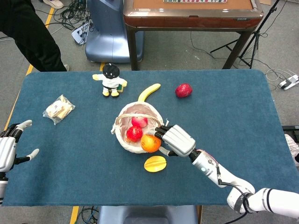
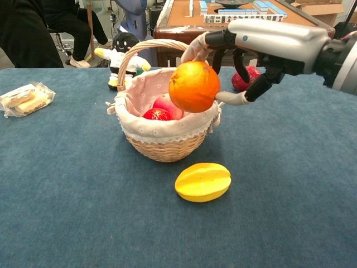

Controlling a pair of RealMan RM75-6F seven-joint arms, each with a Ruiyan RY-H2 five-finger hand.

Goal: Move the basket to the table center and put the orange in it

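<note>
Head view: orange (image 1: 150, 143) gripped by right hand (image 1: 176, 140), held above the basket (image 1: 122, 138) rim at its 4 o'clock edge. Basket holds two red fruits (image 1: 134, 133). Yellow starfruit (image 1: 155, 164) lies at basket's 5 o'clock. Left hand (image 1: 8, 151) holds nothing, fingers spread, at table's (image 1: 224, 112) 8 o'clock edge

Round, bright orange (image 2: 194, 86), raised in the air over the near right rim of the basket (image 2: 162, 146). Woven wicker with an arched handle and pale lace-edged lining, upright on the blue table, two red fruits inside.
</note>
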